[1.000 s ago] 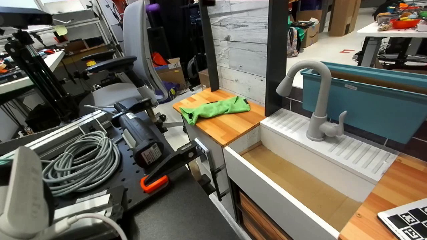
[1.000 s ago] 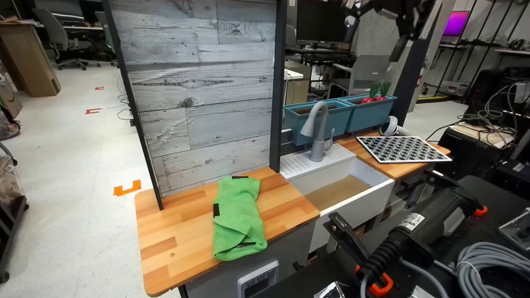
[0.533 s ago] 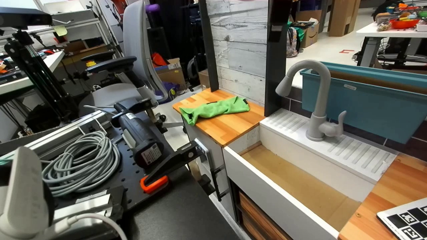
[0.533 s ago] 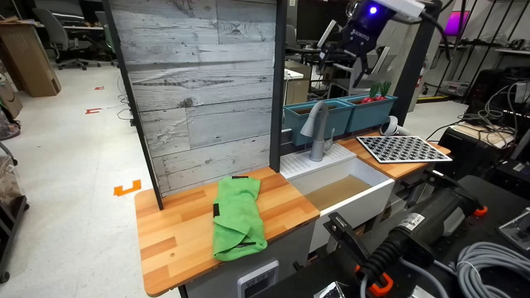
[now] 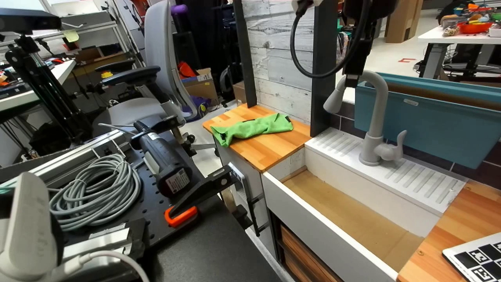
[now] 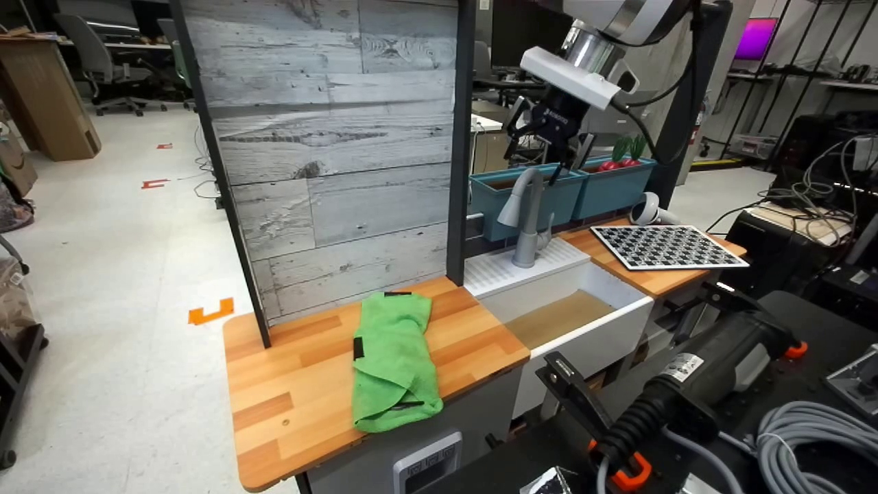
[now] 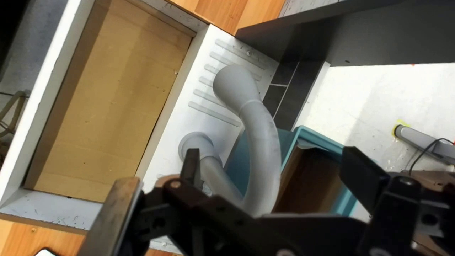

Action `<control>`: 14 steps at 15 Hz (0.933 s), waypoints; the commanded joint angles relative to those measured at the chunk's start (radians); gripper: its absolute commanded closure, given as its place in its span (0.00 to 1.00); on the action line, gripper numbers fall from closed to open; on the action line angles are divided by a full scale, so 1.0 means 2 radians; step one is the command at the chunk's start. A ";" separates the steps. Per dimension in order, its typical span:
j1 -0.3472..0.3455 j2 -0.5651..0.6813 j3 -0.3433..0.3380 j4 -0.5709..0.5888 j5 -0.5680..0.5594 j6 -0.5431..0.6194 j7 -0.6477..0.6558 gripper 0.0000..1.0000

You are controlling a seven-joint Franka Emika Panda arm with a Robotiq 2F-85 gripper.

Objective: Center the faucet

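The matte grey faucet (image 5: 379, 109) stands upright on the ridged white ledge (image 5: 420, 178) behind the white sink (image 5: 332, 231). It also shows in an exterior view (image 6: 529, 219). In the wrist view its arched spout (image 7: 263, 142) ends in a head (image 7: 234, 85) that hangs over the ledge's ridges, not over the basin. Its side lever (image 5: 400, 143) is on the side away from the spout head. My gripper (image 6: 534, 167) is open and empty, just above the arch. In the wrist view the arch lies between the spread fingers (image 7: 270, 153); I cannot tell if they touch it.
Teal planters (image 6: 617, 189) stand right behind the faucet. A tall dark post (image 5: 324, 70) and plank wall (image 6: 336, 137) rise beside the ledge. A green cloth (image 6: 398, 363) lies on the wooden counter (image 6: 295, 398). A checkered board (image 6: 669, 247) lies on the counter across the sink.
My arm has come down from the top of the exterior views to just above the faucet's arch. The gripper looks open throughout. The faucet has not moved.
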 commanded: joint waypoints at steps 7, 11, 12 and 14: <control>-0.003 0.039 0.010 0.044 -0.030 -0.039 0.032 0.55; -0.004 0.040 0.010 0.048 -0.043 -0.072 0.035 0.84; -0.004 0.039 0.009 0.048 -0.045 -0.077 0.036 0.93; 0.001 0.036 0.000 0.047 -0.062 -0.081 0.039 0.94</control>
